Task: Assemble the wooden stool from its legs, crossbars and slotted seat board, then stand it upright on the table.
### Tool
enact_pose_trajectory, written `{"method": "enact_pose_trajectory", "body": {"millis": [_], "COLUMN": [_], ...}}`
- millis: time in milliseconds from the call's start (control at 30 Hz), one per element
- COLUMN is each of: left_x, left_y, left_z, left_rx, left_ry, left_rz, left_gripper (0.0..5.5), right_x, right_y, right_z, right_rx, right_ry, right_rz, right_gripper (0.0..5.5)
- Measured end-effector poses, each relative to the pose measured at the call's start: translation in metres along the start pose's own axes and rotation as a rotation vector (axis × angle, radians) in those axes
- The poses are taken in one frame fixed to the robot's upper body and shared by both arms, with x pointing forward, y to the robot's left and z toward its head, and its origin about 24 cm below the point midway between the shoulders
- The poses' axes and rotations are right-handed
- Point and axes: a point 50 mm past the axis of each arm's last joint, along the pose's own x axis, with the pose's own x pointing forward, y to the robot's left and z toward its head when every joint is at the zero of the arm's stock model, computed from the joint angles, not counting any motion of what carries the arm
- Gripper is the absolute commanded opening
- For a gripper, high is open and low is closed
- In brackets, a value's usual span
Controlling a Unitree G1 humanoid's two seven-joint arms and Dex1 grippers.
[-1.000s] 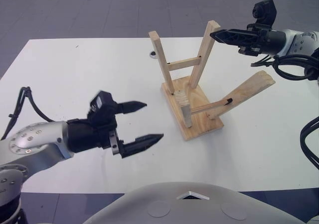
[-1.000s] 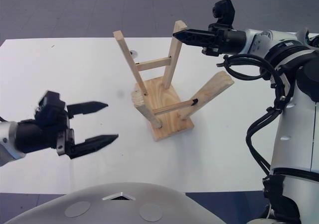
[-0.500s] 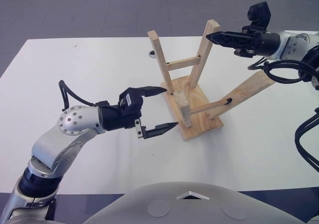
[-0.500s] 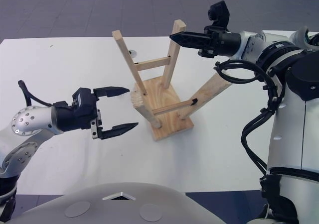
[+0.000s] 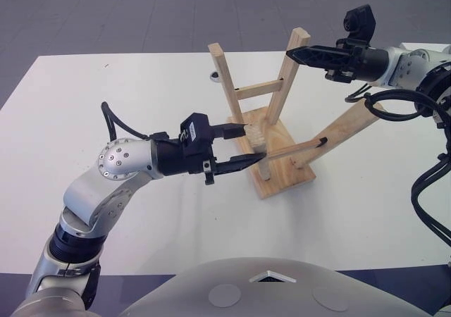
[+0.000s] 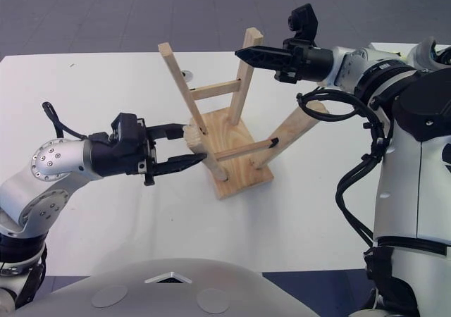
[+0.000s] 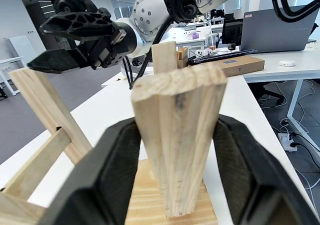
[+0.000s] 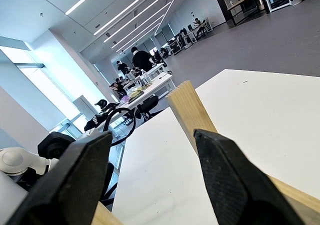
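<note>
On the white table point(image 5: 106, 98), the stool is seen upside down: the slotted seat board point(image 5: 285, 176) lies flat and the legs point up from it. Two tall legs are seated at the far side, the far-left leg point(image 5: 229, 84) and the far-right leg point(image 5: 285, 84), joined by an upper crossbar point(image 5: 261, 88). At the near-left corner a short leg point(image 7: 176, 140) is stood roughly upright on the board, its long axis near vertical. A thin lower crossbar point(image 5: 292, 148) is run from it to a leaning leg point(image 5: 345, 130), which is tipped outward to the robot's right.

The left gripper point(image 5: 245, 144) is reached in level from the robot's left, jaws about half shut and still closing, with the short leg taken between them. One pad point(image 7: 117, 175) is set close on each side of the wood; whether either is touching cannot be told. This is judged the relation on which the coming move turns: the leg is already inside the jaws, crosswise to them, so only a further closing is called for.

The right gripper point(image 5: 292, 52) is held just beside the top of the far-right leg, its jaws parted and nothing grasped.
</note>
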Motion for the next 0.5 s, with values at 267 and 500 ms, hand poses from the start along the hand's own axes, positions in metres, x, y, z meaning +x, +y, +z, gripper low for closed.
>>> {"method": "enact_pose_trajectory", "body": {"millis": [267,500], "left_x": [-0.009,-0.069], "left_y": [-0.009,-0.02], "left_z": [-0.005,-0.034], "left_rx": [0.07,-0.063], "left_ry": [0.048,0.311], "left_rz": [0.007,0.088], "left_gripper": [2.07,2.04], "right_x": [0.0,0.0], "right_y": [0.0,0.0], "right_z": [0.0,0.001], "right_rx": [0.004,-0.003], "right_ry": [-0.015,-0.003], "right_rz": [0.0,-0.009], "right_gripper": [3.05,3.05]}}
